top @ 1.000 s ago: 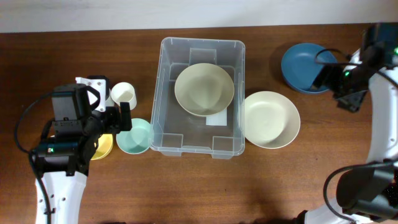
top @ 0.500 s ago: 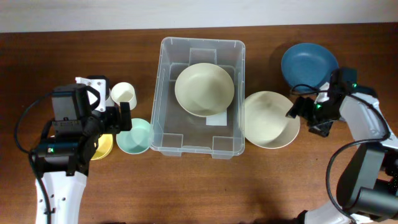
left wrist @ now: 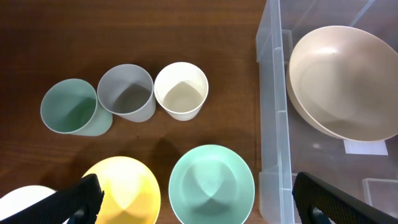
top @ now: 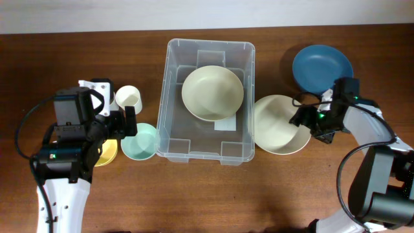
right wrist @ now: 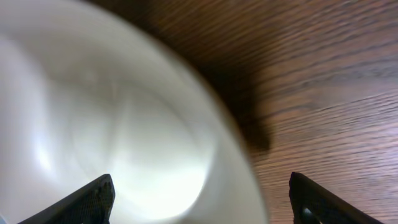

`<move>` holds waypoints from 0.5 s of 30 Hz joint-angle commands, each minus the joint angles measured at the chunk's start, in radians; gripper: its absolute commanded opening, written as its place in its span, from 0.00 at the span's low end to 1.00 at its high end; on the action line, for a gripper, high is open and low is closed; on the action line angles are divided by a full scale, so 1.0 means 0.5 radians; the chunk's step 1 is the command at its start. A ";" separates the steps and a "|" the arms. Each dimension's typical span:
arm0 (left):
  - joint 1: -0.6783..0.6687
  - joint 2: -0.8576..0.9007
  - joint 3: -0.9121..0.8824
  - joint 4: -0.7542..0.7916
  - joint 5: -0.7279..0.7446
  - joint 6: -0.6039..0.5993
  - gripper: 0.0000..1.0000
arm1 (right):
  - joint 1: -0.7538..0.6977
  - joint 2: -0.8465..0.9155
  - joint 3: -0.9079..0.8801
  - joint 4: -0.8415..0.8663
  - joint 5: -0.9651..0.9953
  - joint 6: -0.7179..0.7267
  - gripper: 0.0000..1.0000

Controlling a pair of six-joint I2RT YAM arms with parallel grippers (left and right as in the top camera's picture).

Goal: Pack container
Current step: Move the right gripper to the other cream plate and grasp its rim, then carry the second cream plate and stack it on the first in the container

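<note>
Clear plastic makes the container [top: 187,139], and it sits in the middle of the bench [top: 259,194]. You can see right through its walls. Inside it a beige bowl [top: 212,92] lies right way up, next to a white label [top: 225,124] on the base. So one thing is packed, and there is room for more.

Just beside the container, on its right side, a cream bowl [top: 275,126] sits on the wood. The right end effector [top: 303,119] hangs over that bowl's outer edge. Its fingers are spread wide and hold nothing. The rim of the bowl runs between them, so I think it is lining up to pinch the rim. I cannot tell if a finger touches the bowl.

Just beside the container on its left side is a mint bowl [left wrist: 211,183]. The left end effector [top: 131,122] hovers above it, open as wide as it goes, with nothing in it. It looks like it is waiting for its turn.

A bit further left of the container are a yellow bowl [left wrist: 124,186], a white cup [left wrist: 180,90], a grey cup [left wrist: 127,92] and a green cup [left wrist: 71,106], all standing mouth up, ready to be picked. Away from the container, off to its right and back, lies a blue plate [top: 321,68].
</note>
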 commanded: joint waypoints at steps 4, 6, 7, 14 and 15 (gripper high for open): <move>0.010 0.002 0.037 0.006 0.014 -0.012 1.00 | 0.056 0.076 -0.034 0.008 0.100 0.098 0.85; 0.010 0.002 0.037 0.005 0.014 -0.012 1.00 | 0.054 0.100 -0.034 0.014 0.100 0.098 0.85; 0.010 0.002 0.037 0.006 0.014 -0.012 1.00 | 0.054 0.124 -0.034 0.017 0.101 0.098 0.85; 0.010 0.002 0.037 0.005 0.014 -0.012 1.00 | 0.054 0.141 -0.034 0.027 0.115 0.098 0.63; 0.010 0.002 0.037 0.005 0.015 -0.012 1.00 | 0.054 0.141 -0.034 0.028 0.115 0.098 0.58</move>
